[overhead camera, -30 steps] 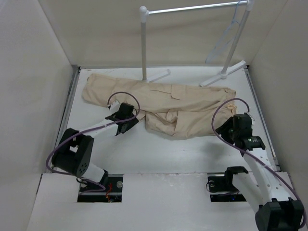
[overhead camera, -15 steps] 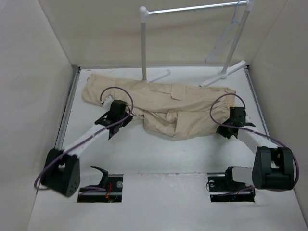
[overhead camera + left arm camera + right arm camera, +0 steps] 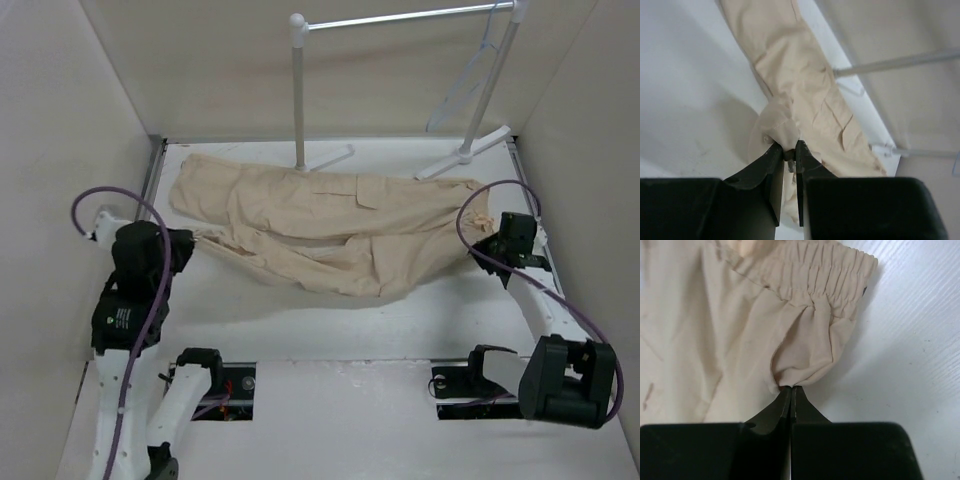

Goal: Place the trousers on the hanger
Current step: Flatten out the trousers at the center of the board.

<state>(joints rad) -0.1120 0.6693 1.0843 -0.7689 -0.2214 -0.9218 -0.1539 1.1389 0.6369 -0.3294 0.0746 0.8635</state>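
White table [image 3: 330, 335] carries the trousers [image 3: 330, 225], pulled out lengthwise between your two grippers, so their long axis runs straight from one hand to the other. One leg is drawn taut towards your left side. The other lies flat just beyond it.

Next in size, the rack [image 3: 400, 17] stands past both hands at the far edge, its feet just beyond the cloth. The hanger [image 3: 458, 92] hangs from the bar's right end, ahead of your right hand and well apart from the trousers. Your right arm is clearly the nearer one to it, and I judge the coming move turns on carrying the cloth forward and up that way.

Your left gripper [image 3: 789, 150] is pinching a bunched leg hem, fingers pressed tight on the fabric. Your right gripper [image 3: 790, 390] is nipped together on a small fold just below the elastic waistband.

Room is tight outward: a wall stands close outside each hand. Bare table lies on your near side of the cloth, and open space above it.
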